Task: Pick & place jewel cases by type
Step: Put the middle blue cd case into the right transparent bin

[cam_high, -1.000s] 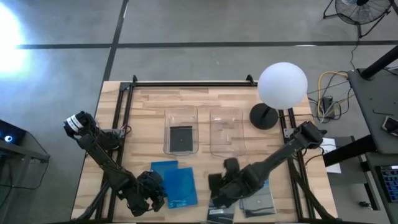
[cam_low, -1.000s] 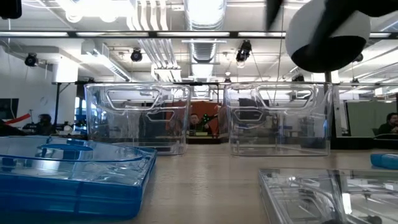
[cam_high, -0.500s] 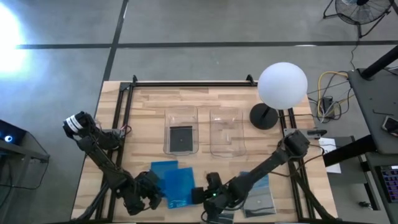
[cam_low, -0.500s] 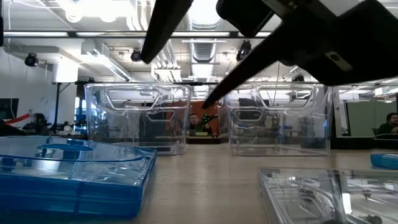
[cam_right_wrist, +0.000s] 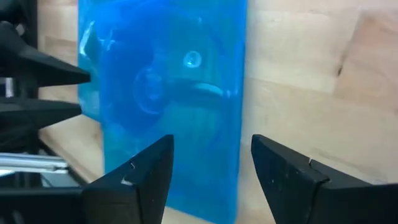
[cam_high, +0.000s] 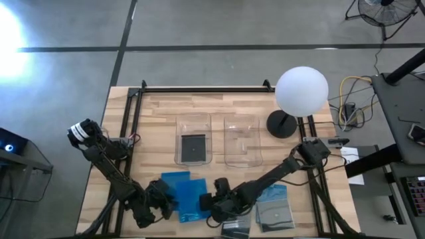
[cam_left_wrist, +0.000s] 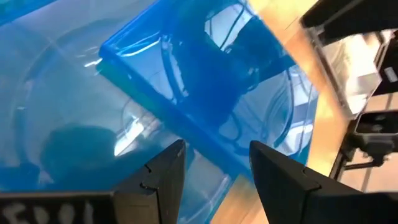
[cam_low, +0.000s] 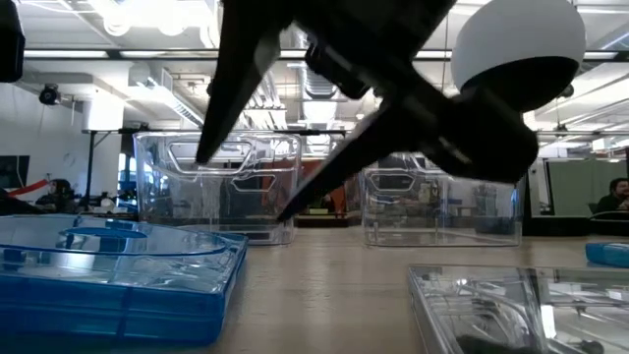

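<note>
Two bright blue jewel cases (cam_high: 189, 196) lie overlapped on the table near its front edge; they also show in the low view (cam_low: 118, 275). My left gripper (cam_high: 159, 202) is open at their left side, its fingers over the blue plastic (cam_left_wrist: 205, 106). My right gripper (cam_high: 216, 201) is open at their right edge (cam_right_wrist: 236, 112), fingers clear of the table in the low view (cam_low: 265, 147). A dark jewel case (cam_high: 193, 147) lies flat in the left clear bin. More cases, grey (cam_high: 275, 214) and blue (cam_high: 273, 193), lie at the front right.
Two clear bins stand side by side mid-table, the left one (cam_high: 192, 126) with the dark case and the right one (cam_high: 242, 141) bare. A white globe lamp (cam_high: 301, 89) on a black base stands at the far right. Bare wood lies between bins and cases.
My right gripper has moved toward the table's left edge, from above the front-right cases to the right edge of the blue cases, staying open. The cases have kept still.
</note>
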You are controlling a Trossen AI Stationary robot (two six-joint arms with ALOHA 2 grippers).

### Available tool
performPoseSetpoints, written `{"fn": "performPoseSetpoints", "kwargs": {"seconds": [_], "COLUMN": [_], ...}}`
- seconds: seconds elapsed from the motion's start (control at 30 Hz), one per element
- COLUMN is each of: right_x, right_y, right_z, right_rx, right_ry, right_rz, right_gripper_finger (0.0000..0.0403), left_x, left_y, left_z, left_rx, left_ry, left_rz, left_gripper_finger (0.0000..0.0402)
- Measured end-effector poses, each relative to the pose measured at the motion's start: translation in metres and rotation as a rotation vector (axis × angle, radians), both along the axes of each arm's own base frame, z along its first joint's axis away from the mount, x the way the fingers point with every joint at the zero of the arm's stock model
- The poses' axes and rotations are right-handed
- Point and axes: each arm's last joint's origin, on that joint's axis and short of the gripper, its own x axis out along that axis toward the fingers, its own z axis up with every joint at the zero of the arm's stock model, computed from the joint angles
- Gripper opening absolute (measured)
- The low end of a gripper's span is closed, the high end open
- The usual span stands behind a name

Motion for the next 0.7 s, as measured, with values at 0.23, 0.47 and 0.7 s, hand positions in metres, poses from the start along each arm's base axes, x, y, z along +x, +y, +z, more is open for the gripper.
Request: {"fn": "performPoseSetpoints", "kwargs": {"seconds": [0.23,0.47,0.7], "right_x": [0.003,0.009,0.011], "right_y": [0.002,0.006,0.006], "right_z": [-0.015,-0.034,-0.036], "right_rx": [-0.045,0.022,-0.010], "right_ry": [0.024,0.038,0.030], "right_rz": [0.098,0.113,0.155], "right_gripper_finger": [0.0210,0.0210,0.0210], "left_x": [0.007,0.013,0.014], "left_y": [0.005,0.009,0.010], "left_z": [0.001,0.001,0.001], "left_rx": [0.015,0.021,0.037], "left_ry": [-0.015,-0.018,-0.009], "left_rz": [0.016,0.026,0.006], "left_gripper_finger": [0.0161,0.0161,0.0161]}}
